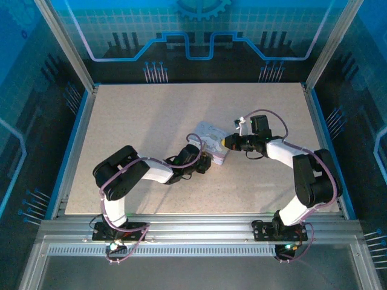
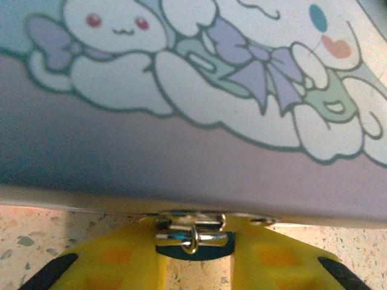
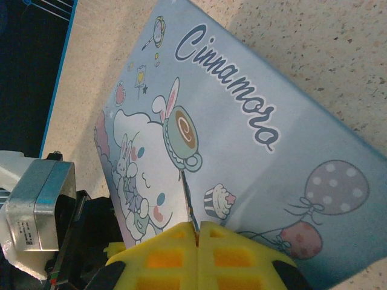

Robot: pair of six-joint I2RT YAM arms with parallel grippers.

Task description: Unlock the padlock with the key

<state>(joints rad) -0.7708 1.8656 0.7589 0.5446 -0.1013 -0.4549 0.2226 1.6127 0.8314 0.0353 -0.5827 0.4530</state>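
Yellow-tipped, my left claw (image 2: 198,251) sits narrow round the tiny silvery-blue metal padlock (image 2: 190,237) at the pastel cartoon-printed tin's (image 2: 181,151) edge; prob. touching, can't confirm. Right claw (image 3: 198,228) clamps the thin dark key (image 3: 187,202), shaft lying across tin, padlock off-axis, left-arm side.

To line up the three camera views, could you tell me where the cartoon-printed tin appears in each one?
Top external: tin at about the centre of the table.
Left wrist: tin across the upper part, close up.
Right wrist: tin lid diagonally across the middle.
Shared landmark: the speckled table beneath it.
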